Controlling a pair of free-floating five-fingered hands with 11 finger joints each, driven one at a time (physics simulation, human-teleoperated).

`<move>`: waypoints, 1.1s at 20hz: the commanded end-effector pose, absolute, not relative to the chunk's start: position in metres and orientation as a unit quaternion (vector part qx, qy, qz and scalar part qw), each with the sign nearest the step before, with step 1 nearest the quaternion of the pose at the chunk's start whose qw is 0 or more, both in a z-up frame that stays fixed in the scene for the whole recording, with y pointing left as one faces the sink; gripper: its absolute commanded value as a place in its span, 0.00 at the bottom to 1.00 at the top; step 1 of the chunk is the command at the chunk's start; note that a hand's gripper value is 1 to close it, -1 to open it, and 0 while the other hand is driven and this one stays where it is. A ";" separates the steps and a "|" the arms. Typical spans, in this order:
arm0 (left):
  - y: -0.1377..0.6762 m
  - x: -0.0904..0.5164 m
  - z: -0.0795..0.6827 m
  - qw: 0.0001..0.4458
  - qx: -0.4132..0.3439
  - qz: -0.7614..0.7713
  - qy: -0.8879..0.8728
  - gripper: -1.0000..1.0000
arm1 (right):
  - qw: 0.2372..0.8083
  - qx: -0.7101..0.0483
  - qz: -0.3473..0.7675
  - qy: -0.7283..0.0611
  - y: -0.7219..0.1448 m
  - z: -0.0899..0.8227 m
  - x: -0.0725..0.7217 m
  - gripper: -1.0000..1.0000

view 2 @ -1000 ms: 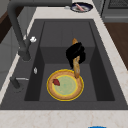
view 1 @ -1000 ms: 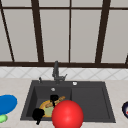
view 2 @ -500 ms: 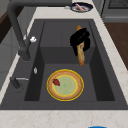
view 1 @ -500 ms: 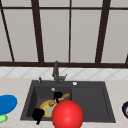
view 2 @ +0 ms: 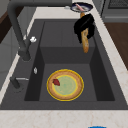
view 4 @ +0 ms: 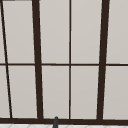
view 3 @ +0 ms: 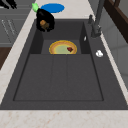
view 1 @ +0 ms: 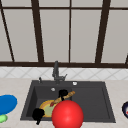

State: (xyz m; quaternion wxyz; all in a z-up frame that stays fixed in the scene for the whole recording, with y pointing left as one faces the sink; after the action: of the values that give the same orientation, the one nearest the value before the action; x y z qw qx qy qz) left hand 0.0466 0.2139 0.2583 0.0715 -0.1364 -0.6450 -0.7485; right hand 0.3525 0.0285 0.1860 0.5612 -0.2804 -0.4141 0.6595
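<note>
The plate point(view 2: 65, 85) lies in the sink point(view 2: 102, 82), in front of the faucet point(view 2: 20, 37)

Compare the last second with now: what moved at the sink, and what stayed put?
The right hand, shut on the baguette, has lifted it away from the plate toward the far end of the sink. The plate with its red piece stayed in the basin, and the left hand stayed where it was.

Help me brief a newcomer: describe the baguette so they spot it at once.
Find the dark sink; a yellow-rimmed plate lies in its basin. Above the sink, the right hand grips the baguette: the long, tan stick, unlike the round plate.
</note>
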 end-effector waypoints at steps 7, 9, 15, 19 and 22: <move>0.214 0.047 0.258 0.072 -0.136 -0.749 -0.645 0.50 | 0.572 -0.292 0.648 -0.409 -0.020 0.236 0.330 1.00; 0.214 0.047 0.258 0.072 -0.136 -0.749 -0.645 0.50 | 0.571 -0.292 0.648 -0.412 -0.032 0.244 0.324 1.00; 0.214 0.047 0.258 0.072 -0.136 -0.749 -0.645 0.50 | 0.571 -0.289 0.648 -0.413 -0.067 0.274 0.310 1.00; 0.214 0.047 0.258 0.072 -0.136 -0.749 -0.645 0.50 | 0.561 -0.301 0.646 -0.422 -0.088 0.287 0.302 1.00; 0.214 0.047 0.258 0.072 -0.136 -0.749 -0.645 0.50 | 0.554 -0.295 0.646 -0.434 -0.109 0.297 0.293 1.00</move>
State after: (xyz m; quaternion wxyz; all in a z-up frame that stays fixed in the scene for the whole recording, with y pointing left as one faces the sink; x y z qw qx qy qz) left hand 0.0466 0.2139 0.2583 0.0715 -0.1364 -0.6450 -0.7485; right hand 0.3002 -0.0907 0.2870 0.5584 -0.2855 -0.4183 0.6570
